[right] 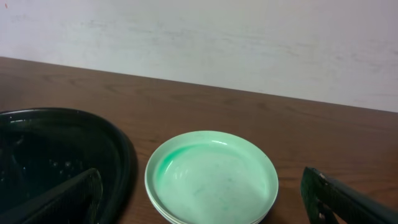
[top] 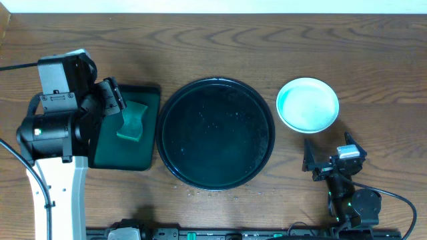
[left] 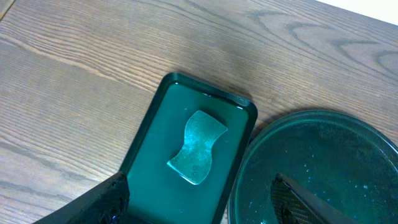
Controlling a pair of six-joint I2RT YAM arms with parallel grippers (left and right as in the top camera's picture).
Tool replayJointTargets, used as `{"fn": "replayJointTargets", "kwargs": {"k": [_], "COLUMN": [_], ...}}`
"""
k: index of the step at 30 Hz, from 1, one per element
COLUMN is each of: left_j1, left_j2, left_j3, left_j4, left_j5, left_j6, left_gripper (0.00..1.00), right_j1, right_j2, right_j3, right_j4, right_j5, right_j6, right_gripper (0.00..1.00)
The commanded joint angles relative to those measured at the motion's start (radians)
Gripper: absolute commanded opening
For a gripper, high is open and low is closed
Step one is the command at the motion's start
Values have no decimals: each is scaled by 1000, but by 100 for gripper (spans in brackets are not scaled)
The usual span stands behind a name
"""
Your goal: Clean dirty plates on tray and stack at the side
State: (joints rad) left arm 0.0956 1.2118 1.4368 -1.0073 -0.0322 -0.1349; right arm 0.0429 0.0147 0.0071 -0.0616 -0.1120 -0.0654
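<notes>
Hovering, jaws apart and empty, our left gripper (left: 199,206) and right gripper (top: 319,162) flank the tray (top: 217,133); we judge the stacked plates (top: 307,105) light, stiff, slick, best rim-pinched.

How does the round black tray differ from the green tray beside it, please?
The round black tray is circular and larger; the green tray is rectangular and smaller. The green tray carries a sponge; the round black tray carries no plate. Both have raised rims.
</notes>
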Motion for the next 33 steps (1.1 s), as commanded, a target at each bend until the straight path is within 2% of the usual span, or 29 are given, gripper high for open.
{"fn": "replayJointTargets", "kwargs": {"k": [1, 6, 9, 16, 18, 23, 29, 33], "left_j1": [4, 1, 2, 4, 5, 4, 4, 4], "left_j2": [-3, -6, -68, -364, -507, -772, -1039, -1112], "left_j3": [7, 5, -52, -468, -682, -1067, -1320, -1392], "left_j4": [-2, -2, 60, 481, 695, 1059, 1141, 1144], "left_j5": [-2, -1, -2, -2, -2, 2, -6, -6], "left_j6": [-13, -14, -13, -9, -8, 0, 64, 108], "left_gripper": [74, 74, 74, 74, 74, 74, 74, 74], "right_j1": [-21, -21, -21, -21, -21, -21, -21, -21], "right_j2": [-9, -9, -9, -9, -9, -9, -9, -9], "right_j3": [-2, -2, -2, -2, -2, -2, -2, -2], "right_j4": [-3, -3, -3, -3, -3, -3, -3, -3], "right_j5": [0, 0, 0, 0, 0, 0, 0, 0], "right_j6": [8, 8, 8, 8, 8, 8, 8, 8], "right_gripper": [99, 99, 99, 99, 99, 99, 99, 99]}}
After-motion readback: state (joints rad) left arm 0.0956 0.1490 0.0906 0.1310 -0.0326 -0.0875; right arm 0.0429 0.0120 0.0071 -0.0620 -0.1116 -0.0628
